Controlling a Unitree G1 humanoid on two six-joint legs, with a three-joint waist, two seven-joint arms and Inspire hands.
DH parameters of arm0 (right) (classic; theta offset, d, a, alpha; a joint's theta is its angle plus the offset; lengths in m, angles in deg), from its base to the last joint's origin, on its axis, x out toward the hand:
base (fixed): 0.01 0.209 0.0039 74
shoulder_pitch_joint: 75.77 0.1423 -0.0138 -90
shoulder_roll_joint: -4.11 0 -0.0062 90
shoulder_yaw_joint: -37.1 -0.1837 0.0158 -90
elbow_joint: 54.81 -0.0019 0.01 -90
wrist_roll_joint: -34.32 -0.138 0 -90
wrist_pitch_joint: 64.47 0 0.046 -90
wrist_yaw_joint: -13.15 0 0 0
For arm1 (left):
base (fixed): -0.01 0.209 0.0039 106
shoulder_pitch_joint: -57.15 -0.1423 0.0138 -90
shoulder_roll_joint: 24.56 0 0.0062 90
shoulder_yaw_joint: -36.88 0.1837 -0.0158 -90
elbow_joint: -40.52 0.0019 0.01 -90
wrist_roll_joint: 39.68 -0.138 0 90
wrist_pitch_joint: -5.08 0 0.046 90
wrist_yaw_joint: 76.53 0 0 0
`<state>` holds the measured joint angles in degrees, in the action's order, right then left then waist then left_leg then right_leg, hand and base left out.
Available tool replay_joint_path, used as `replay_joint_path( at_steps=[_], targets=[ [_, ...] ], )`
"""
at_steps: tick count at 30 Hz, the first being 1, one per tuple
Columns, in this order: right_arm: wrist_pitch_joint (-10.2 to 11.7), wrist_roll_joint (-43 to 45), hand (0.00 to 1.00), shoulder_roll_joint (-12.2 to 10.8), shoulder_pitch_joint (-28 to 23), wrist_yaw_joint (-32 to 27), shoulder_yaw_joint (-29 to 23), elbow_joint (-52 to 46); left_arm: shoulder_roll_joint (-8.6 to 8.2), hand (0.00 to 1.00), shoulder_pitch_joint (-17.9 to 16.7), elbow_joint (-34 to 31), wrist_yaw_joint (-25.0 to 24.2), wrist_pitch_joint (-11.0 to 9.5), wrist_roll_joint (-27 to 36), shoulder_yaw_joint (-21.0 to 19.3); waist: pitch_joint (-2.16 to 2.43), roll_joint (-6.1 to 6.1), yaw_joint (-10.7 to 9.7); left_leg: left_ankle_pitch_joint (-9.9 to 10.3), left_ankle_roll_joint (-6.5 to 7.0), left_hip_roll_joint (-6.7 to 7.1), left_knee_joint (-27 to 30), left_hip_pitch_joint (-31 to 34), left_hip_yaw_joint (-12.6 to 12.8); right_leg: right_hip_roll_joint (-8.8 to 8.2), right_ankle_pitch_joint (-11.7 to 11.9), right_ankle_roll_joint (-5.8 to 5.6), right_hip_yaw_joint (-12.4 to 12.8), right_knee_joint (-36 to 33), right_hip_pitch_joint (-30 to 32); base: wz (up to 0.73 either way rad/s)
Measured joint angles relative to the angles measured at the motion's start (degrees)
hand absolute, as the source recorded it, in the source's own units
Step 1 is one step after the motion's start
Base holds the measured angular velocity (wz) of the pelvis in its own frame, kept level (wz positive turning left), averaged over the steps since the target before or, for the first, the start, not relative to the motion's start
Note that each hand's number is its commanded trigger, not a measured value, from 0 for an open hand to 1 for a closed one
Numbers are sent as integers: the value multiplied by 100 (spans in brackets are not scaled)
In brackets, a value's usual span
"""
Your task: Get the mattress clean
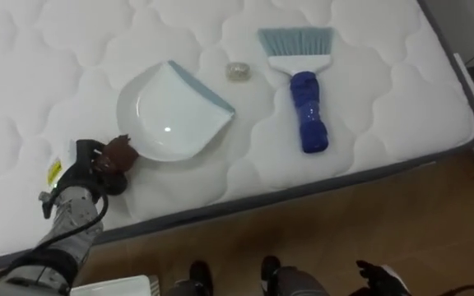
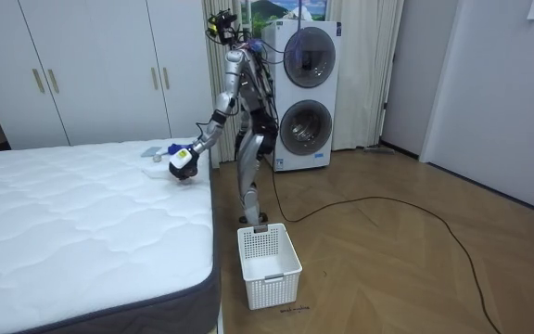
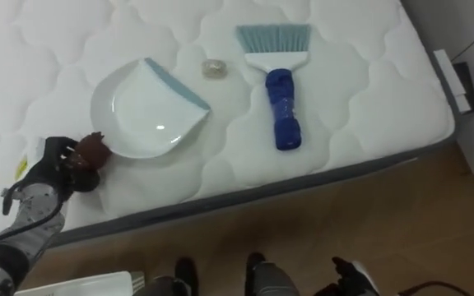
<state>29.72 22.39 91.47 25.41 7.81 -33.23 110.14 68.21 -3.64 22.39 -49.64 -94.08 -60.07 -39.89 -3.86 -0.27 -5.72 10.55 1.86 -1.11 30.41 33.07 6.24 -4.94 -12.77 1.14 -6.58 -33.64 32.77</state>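
Task in progress: the left hand is clamped on the dustpan's brown-wrapped handle, and a pale scrap lies uncollected on the bed.

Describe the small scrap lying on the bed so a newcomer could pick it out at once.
On the white quilted mattress, look between the white dustpan and the blue-handled brush. The scrap lies there, touching neither: a small, pale, crumpled bit, unlike the brown-wrapped dustpan handle gripped in the left hand.
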Motion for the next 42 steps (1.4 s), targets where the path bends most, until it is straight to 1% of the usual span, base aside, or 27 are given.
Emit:
replay_joint_path(
  at_steps=[2, 4, 6, 9, 10, 13, 15, 17, 21, 25, 28, 30, 32, 36, 39, 42],
  targets=[
    [30, -162, 0, 10, 27, -60, -203, -13, 53, 100, -44, -3, 124, -7, -276, -14, 2, 4, 15, 0, 0, 5, -50, -45, 15, -5, 0, 0, 24, -7, -5, -6],
    [83, -406, 0, 19, 89, -161, -400, -39, 55, 100, -130, -95, 318, -8, -626, -21, 5, 8, 61, 0, 0, 7, -108, -92, 84, -17, -2, -1, 41, -2, -10, -8],
    [86, -648, 0, 54, 131, -289, -692, -183, 61, 100, -251, -149, 680, -90, -1012, -30, 11, 19, 129, -1, -1, -9, -90, -97, 138, 8, -2, -1, 90, 11, 6, -13],
    [90, -828, 0, 142, 263, -541, -814, -353, 61, 100, -292, -140, 1089, -75, -1278, 59, 22, 37, 129, -1, -1, -2, -66, -102, 153, 4, -2, -1, 120, -10, 14, -5],
    [96, -830, 0, 162, 295, -590, -837, -409, 62, 100, -300, -140, 1148, -77, -1323, 63, 23, 38, 129, -1, -1, -1, -63, -102, 155, 4, -2, -1, 125, -10, 14, -4],
    [117, -808, 0, 174, 483, -788, -1176, -709, 73, 100, -337, -106, 1347, -79, -1428, 55, 50, 82, 128, -1, -1, -1, -71, -122, 166, 1, -2, -1, 130, -6, 8, -1],
    [161, -828, 0, 181, 576, -959, -1353, -975, 83, 100, -473, -78, 1499, -78, -1518, 53, 91, 146, 137, -1, -1, -7, -93, -208, 193, 4, -2, -1, 145, 1, -50, -5],
    [171, -826, 0, 195, 576, -1164, -1428, -1347, 103, 100, -570, -82, 1620, -71, -1524, 54, 105, 190, 143, 0, -2, -12, -99, -219, 196, 1, -3, 0, 126, 10, -61, -2],
    [204, -811, 0, 216, 598, -1528, -1433, -2016, 112, 100, -654, -84, 1663, 8, -1522, 40, 110, 289, 185, 0, -2, -24, -87, -220, 194, -15, -4, 0, 112, -1, -60, 0],
    [211, -755, 0, 231, 827, -1813, -1472, -2340, 117, 100, -653, -83, 1662, 17, -1525, -14, 108, 336, 198, 0, -1, -18, -150, -218, 185, -18, 5, -1, 70, 60, -83, 0],
    [258, -757, 0, 316, 888, -2132, -1464, -2752, 137, 100, -654, -28, 1672, 55, -1505, 7, 107, 372, 231, 0, -1, -20, -164, -217, 157, -18, 22, 3, 31, 87, -109, 5],
    [341, -735, 0, 357, 1013, -2358, -1457, -2957, 201, 100, -653, 7, 1669, 66, -1510, 124, 91, 400, 262, -1, -2, -14, -161, -217, 143, -22, 22, 3, 22, 86, -110, 0],
    [350, -495, 0, 398, 1073, -2486, -1457, -3102, 208, 100, -651, 7, 1668, 63, -1511, 126, 87, 416, 295, -1, -1, -12, -152, -218, 142, -21, 21, 1, 30, 86, -111, 0],
    [459, -195, 0, 412, 1149, -2633, -1420, -3330, 211, 100, -649, -3, 1590, 65, -1511, 124, 73, 444, 321, 0, -1, -17, -91, -211, 111, -18, 1, -15, 14, 95, -168, 5],
    [459, -100, 0, 418, 1299, -2656, -1416, -3329, 212, 100, -626, -40, 1501, 76, -1512, 105, 61, 465, 358, 3, 2, -28, -93, -195, 108, -18, -13, -29, 10, 99, -160, 4],
    [459, -168, 0, 462, 1366, -2658, -1369, -3329, 211, 100, -602, -56, 1460, 77, -1513, 117, 56, 473, 456, 5, 4, -35, -101, -192, 92, -21, -12, -27, -4, 93, -167, 2]
  ],
)
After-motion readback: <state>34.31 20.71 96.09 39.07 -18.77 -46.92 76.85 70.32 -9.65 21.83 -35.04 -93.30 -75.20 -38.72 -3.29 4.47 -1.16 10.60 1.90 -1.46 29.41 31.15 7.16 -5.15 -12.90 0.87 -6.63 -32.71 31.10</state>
